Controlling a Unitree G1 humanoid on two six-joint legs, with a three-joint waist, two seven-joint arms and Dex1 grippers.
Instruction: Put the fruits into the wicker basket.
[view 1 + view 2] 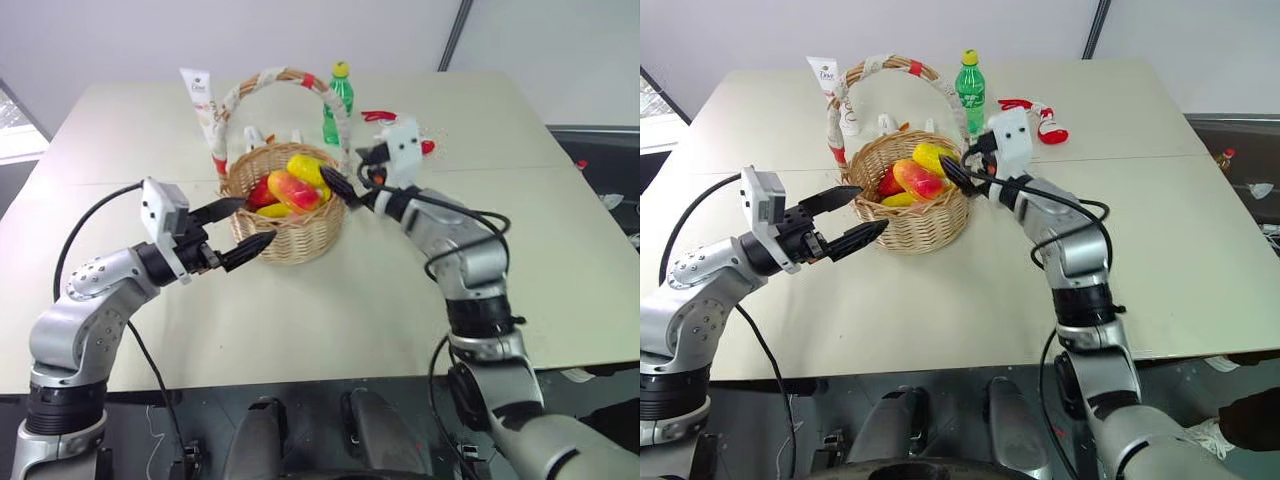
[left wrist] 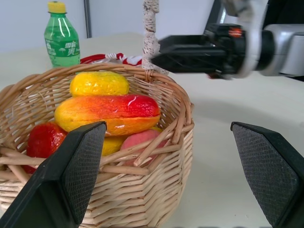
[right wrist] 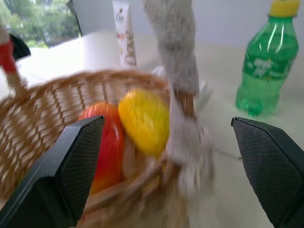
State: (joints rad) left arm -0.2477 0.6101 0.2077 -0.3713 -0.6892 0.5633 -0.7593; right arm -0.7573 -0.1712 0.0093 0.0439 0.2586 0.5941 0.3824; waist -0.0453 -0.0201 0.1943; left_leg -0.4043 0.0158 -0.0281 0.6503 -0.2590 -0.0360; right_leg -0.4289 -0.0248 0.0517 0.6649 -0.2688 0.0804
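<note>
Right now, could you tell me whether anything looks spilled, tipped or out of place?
Nothing stands out. The fruits lie inside the upright wicker basket; the green bottle stands upright behind it.

The fruits [image 1: 293, 186] lie in the wicker basket [image 1: 290, 235], bottle [image 1: 339, 100] behind.

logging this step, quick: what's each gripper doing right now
left gripper: open, holding nothing, beside the basket.
right gripper: open, holding nothing, at the basket's rim.
</note>
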